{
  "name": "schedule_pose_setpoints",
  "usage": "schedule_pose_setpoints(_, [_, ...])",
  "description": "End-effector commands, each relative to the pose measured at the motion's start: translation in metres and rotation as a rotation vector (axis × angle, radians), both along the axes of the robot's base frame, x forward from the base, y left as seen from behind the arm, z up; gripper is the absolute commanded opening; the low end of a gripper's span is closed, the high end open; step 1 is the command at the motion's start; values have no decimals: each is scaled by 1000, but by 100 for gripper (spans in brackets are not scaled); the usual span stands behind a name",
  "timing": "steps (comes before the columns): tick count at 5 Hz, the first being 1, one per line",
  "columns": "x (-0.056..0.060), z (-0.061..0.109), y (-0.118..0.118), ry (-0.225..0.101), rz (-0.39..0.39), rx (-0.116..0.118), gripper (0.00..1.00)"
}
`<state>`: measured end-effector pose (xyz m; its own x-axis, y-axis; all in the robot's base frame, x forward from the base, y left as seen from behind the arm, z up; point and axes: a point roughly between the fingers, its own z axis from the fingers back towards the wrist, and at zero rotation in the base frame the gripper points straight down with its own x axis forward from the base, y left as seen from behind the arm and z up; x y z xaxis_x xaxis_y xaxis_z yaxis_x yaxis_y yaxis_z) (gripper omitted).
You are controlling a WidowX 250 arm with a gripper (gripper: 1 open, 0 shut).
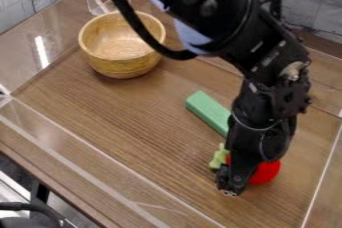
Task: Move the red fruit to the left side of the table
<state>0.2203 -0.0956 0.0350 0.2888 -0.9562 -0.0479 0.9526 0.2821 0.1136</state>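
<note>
Single view, nothing shared: cam looks steeply down from above the worktop (120, 122), fairly close in, facing across it, so the wooden bowl (120, 44) sits upper left in view, with worktop filling most of the frame below and right of the bowl.

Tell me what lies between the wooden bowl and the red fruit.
The green block lies between the wooden bowl and the red fruit, in the camera view.
</note>
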Motion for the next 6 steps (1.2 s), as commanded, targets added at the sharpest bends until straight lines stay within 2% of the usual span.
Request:
schedule_pose_setpoints(1, [5,-4,8,-12,-41,-5,0])
schedule_pose_setpoints(4, [5,15,1,-58,119,14,0])
schedule_pose_setpoints(5, [5,33,5,-71,152,21,0])
schedule_pose_setpoints(6, [7,70,12,-122,228,45,0])
